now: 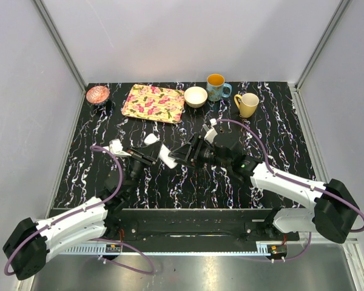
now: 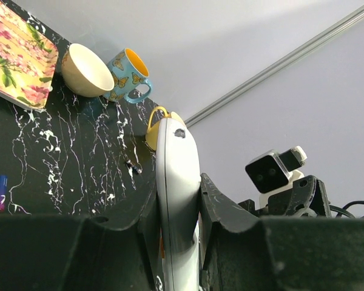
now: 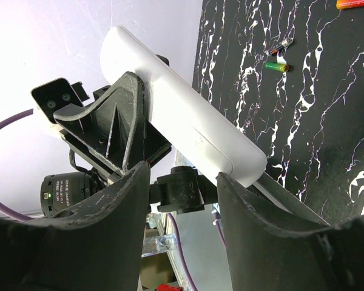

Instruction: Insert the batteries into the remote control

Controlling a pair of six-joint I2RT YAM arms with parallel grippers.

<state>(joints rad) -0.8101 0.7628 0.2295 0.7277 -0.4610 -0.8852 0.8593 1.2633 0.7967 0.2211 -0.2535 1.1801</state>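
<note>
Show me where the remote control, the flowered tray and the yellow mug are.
remote control [image 2: 178, 200]: left wrist view, on the middle of its white body.
flowered tray [image 1: 153, 103]: top external view, on the centre of its patterned face.
yellow mug [image 1: 247, 109]: top external view, on its outer wall.

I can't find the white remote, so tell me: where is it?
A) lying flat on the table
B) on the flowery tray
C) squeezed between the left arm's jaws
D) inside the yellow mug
C: the left wrist view shows the remote clamped between the left arm's jaws, one pressing on each side.
</note>
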